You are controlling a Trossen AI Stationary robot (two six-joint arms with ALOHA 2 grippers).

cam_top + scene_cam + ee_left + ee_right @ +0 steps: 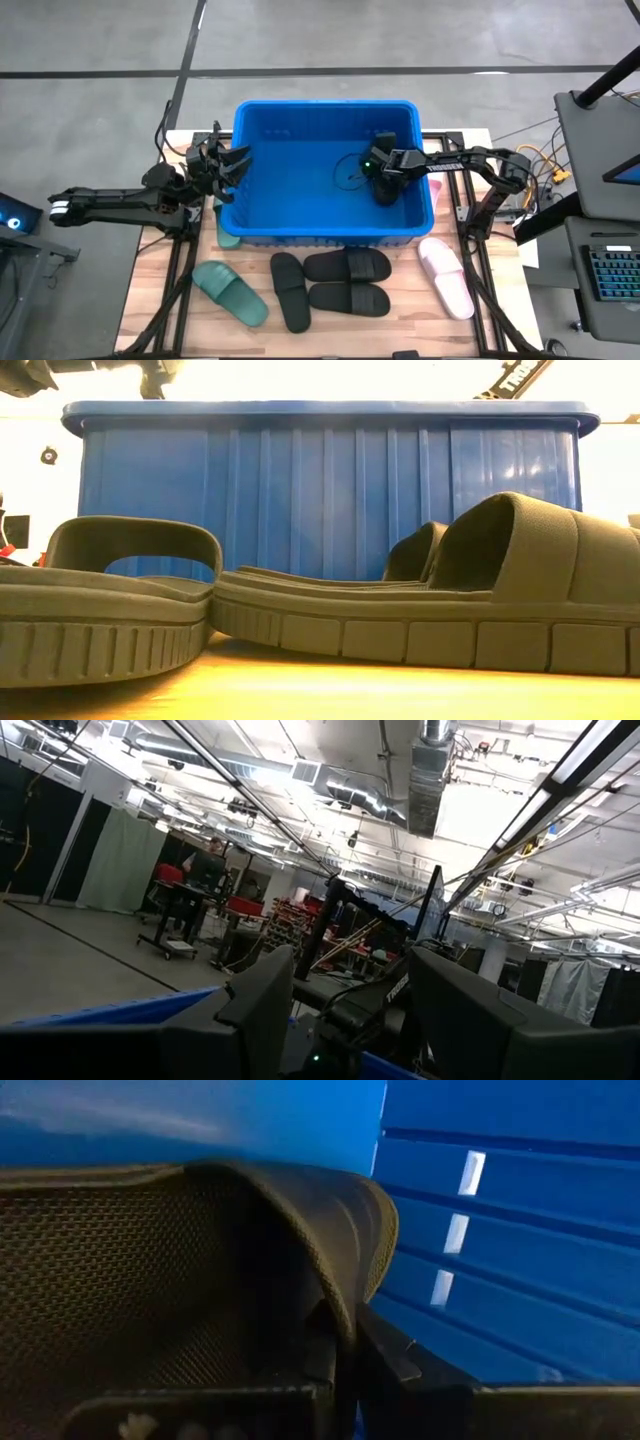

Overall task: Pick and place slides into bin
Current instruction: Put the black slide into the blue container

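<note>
The blue bin [325, 170] stands mid-table. My right gripper [384, 172] reaches into it from the right and is shut on a black slide [386, 190] near the bin's right wall. My left gripper [228, 165] hangs open over the bin's left rim, tipped upward with nothing between its fingers [260, 1010]. On the table in front of the bin lie a green slide [231, 292], three black slides [290, 291] [347, 265] [348, 298] and a pink slide [446, 278], all sole down. My right gripper pinches the black slide's top strap at its edge [350, 1295] between the two fingers [395, 1355]. One finger lies against the strap's mesh-lined inside and one against its outside. The fingers slant down from the table's right. The slide sits inside the bin; whether it touches the floor I cannot tell.
Another green slide [224, 232] shows at the bin's near left corner and a pink one [435, 190] beside its right wall. The low view is filled by black slides [420, 610] in front of the bin's wall [320, 490]. A keyboard [612, 275] lies beyond the table's right edge.
</note>
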